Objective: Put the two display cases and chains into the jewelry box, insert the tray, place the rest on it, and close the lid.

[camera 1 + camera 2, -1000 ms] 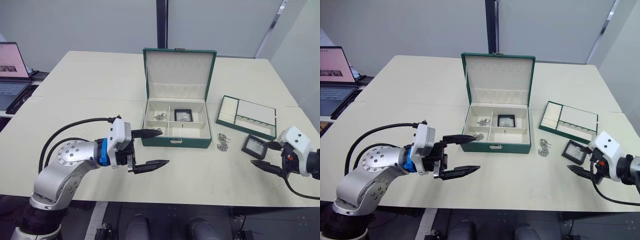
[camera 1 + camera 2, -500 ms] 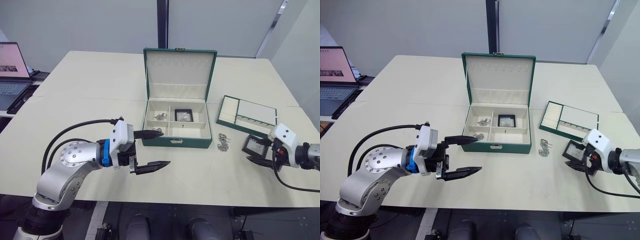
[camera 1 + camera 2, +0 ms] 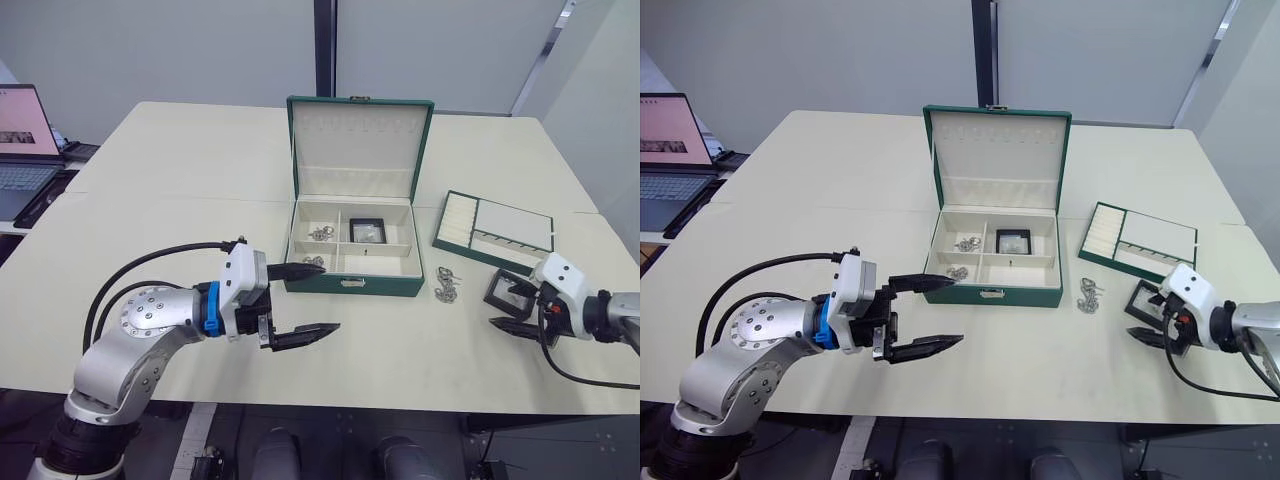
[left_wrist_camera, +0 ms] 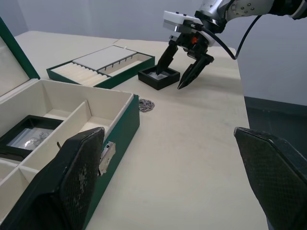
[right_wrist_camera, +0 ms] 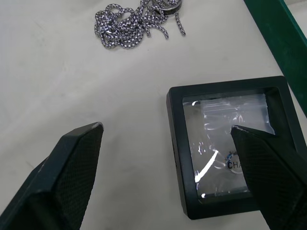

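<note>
Your left gripper (image 3: 302,300) has its jaws spread wide with nothing between them, hovering over the table (image 3: 150,220) just in front of the jewelry box's near-left corner. The jewelry box (image 3: 350,283) sits in the middle, dark green with cream lining and a small metal clasp on its front wall. Its lid (image 3: 358,146) stands upright, with a faint row of hooks along the lining. Inside, one chain (image 3: 321,234) lies in the back-left compartment and one display case (image 3: 367,231), black-framed with a greyish window, lies in the compartment beside it. A loose chain (image 3: 446,284) is clumped on the table right of the box. Behind it, further right, the tray (image 3: 493,233) rests on the table, green-sided, with ribbed rolls at one end. Your right gripper (image 3: 508,304) is wide open too, holding nothing: one finger (image 5: 266,158) hangs over the second display case (image 5: 218,124), the other (image 5: 67,167) over bare table beside it. A second ago this gripper was further right and clear of the case; it has since closed in over it. The left gripper has barely shifted.
</note>
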